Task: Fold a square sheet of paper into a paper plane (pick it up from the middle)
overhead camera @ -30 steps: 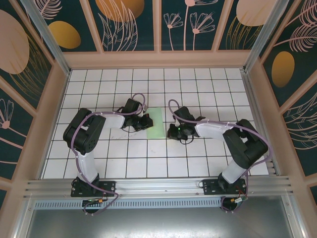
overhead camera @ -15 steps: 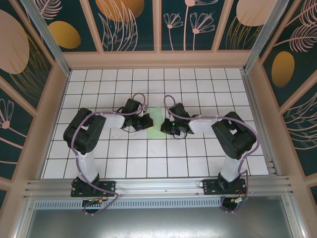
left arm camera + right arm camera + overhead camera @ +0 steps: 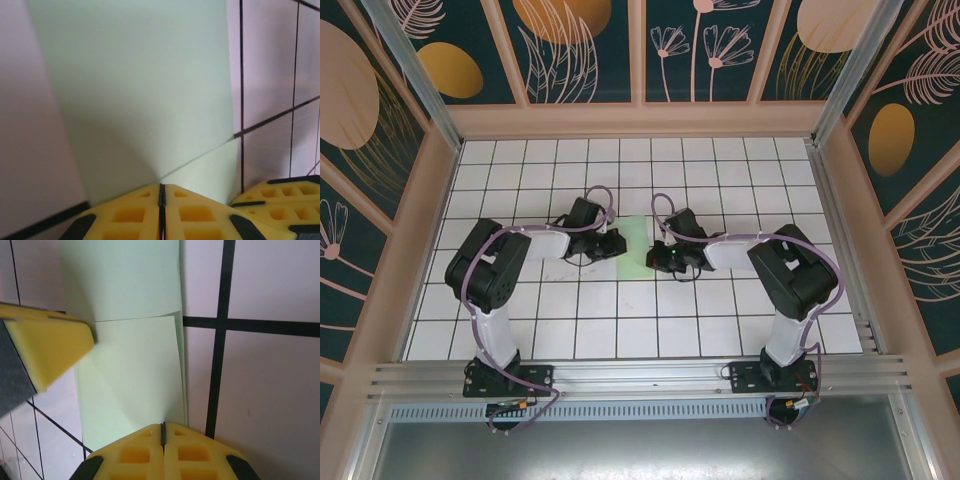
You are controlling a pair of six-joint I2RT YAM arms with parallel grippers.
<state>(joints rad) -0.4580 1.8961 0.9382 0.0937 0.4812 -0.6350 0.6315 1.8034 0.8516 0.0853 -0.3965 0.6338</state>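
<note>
The pale mint-green paper [image 3: 637, 243] lies as a folded narrow strip on the tiled table, between the two arms. My left gripper [image 3: 618, 244] is shut, its tips resting on the strip's left side. In the left wrist view a crease runs across the paper [image 3: 145, 85] from the joined fingertips [image 3: 161, 188]. My right gripper [image 3: 656, 260] is shut too, tips down on the strip's near right part. In the right wrist view the paper [image 3: 132, 375] shows a folded flap edge, and the right gripper [image 3: 163, 426] touches it close to its right edge.
The white grid table [image 3: 620, 320] is walled on three sides by patterned panels [image 3: 640, 50]. A yellow finger of the other gripper [image 3: 45, 347] reaches into the right wrist view, and likewise at the lower right of the left wrist view [image 3: 280, 195].
My right gripper has moved left from beside the paper onto its right side, covering part of the strip. The left gripper has stayed in place on the paper.
</note>
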